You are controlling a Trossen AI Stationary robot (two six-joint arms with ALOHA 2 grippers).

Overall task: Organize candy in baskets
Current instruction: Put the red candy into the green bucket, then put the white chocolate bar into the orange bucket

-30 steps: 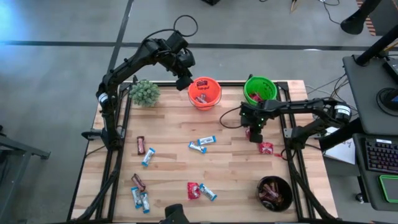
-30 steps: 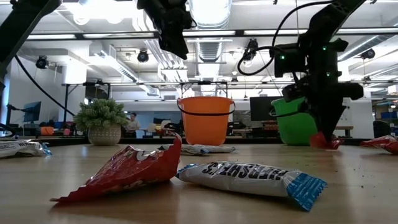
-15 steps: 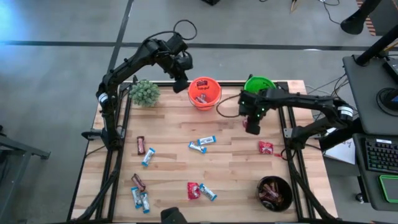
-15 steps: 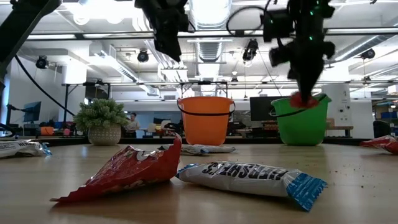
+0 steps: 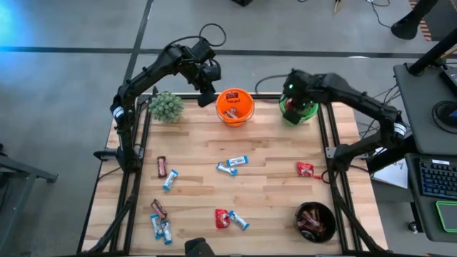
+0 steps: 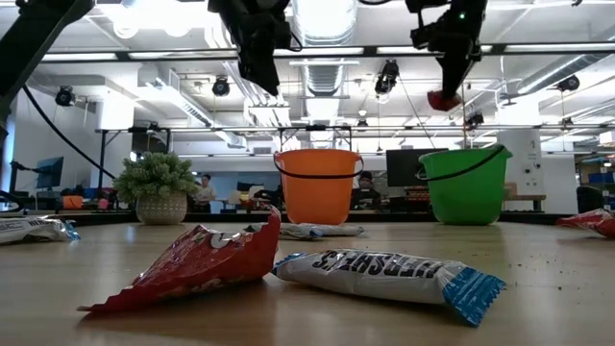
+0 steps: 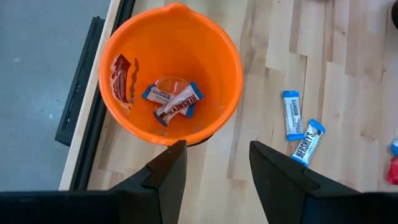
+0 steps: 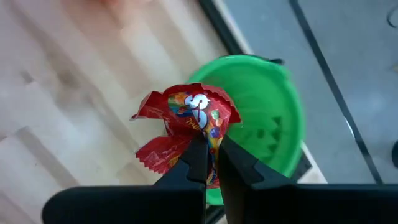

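Right pincer (image 8: pixel 211 163) clamped on a red candy packet (image 8: pixel 186 121), raised above the green pail (image 5: pixel 298 105)

Green pail sits at the tabletop (image 5: pixel 271 185) far edge, directly under the right pincer; orange pail (image 5: pixel 235 106) beside it, black bowl (image 5: pixel 315 220) well apart at the near right corner. Three containers; roughly eleven candies loose on the tabletop. Left pincer (image 7: pixel 214 163) above the orange pail, fingers parted, holding nothing; wide bare wood between the scattered candies
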